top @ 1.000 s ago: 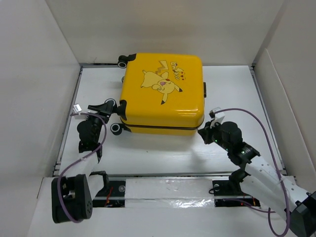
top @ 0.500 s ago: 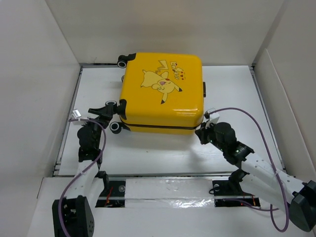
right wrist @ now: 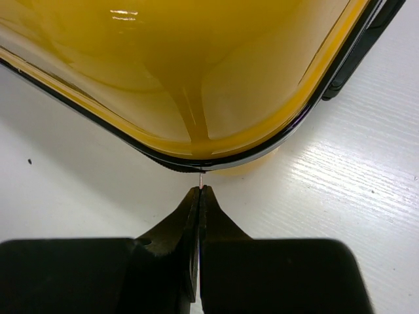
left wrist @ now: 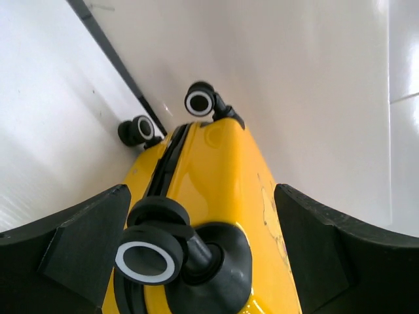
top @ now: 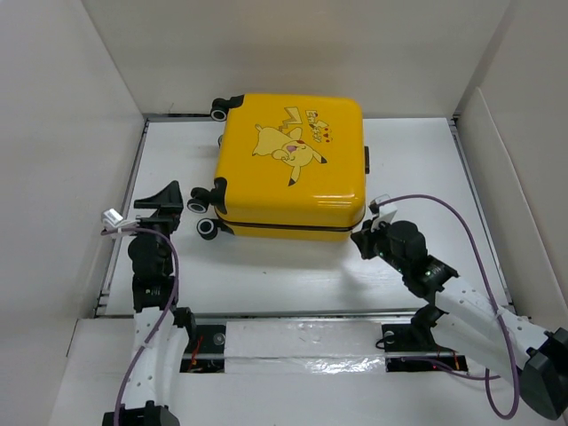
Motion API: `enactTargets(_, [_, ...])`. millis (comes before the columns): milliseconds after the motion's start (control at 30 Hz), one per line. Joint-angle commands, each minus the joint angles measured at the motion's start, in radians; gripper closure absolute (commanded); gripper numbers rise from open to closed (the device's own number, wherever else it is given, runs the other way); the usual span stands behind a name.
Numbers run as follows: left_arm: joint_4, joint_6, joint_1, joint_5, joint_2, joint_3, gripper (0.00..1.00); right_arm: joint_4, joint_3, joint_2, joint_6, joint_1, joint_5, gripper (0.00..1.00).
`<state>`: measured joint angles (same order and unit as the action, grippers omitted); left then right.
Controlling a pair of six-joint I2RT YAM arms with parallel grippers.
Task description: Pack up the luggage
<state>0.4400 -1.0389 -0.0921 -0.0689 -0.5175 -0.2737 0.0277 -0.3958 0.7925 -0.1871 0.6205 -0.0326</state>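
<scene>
The luggage (top: 293, 160) is a bright-yellow hard-shell case with a cartoon print, lying flat and closed on the white table. My left gripper (top: 169, 207) stands open just left of its near-left wheels (top: 206, 228), touching nothing. In the left wrist view a black wheel (left wrist: 149, 261) and the yellow shell (left wrist: 226, 163) show between the spread fingers (left wrist: 85, 242). My right gripper (top: 359, 238) is at the front right corner, shut. A thin zipper pull (right wrist: 200, 179) runs from its fingertips (right wrist: 200, 191) to the dark zipper line (right wrist: 163, 162) of the luggage (right wrist: 196, 65).
White walls (top: 71, 133) box in the table on the left, back and right. A black rail (top: 120, 231) runs along the left edge. The case's side handle (top: 367, 160) faces right and its far wheel (top: 220, 110) sits near the back wall.
My left gripper has opened and drawn back to the left, away from the near-left wheels. The right gripper edged slightly left along the front corner and stayed shut.
</scene>
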Motion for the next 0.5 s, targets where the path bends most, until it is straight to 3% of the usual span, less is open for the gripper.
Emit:
enactTargets(0, [-0.083, -0.004, -0.005, -0.058, 0.002, 0.001, 0.11, 0.160, -0.015, -0.032, 0.005, -0.005, 0.030, 1.00])
enactTargets(100, [-0.090, 0.023, -0.005, -0.014, -0.051, 0.051, 0.39, 0.166, -0.015, -0.032, 0.008, -0.005, 0.066, 1.00])
enactTargets(133, [-0.049, 0.028, -0.005, 0.024, -0.071, 0.070, 0.63, 0.170, -0.015, -0.033, 0.008, -0.005, 0.074, 1.00])
enactTargets(233, [0.059, 0.022, -0.005, 0.128, -0.177, 0.123, 0.85, 0.170, -0.018, -0.039, 0.009, -0.005, 0.083, 1.00])
enactTargets(333, [0.200, -0.001, -0.005, 0.220, -0.304, 0.151, 0.91, 0.172, -0.018, -0.042, 0.008, -0.005, 0.088, 1.00])
enactTargets(467, [0.353, 0.013, 0.058, 0.259, -0.469, 0.121, 0.90, 0.184, -0.023, -0.027, 0.002, -0.005, 0.111, 1.00])
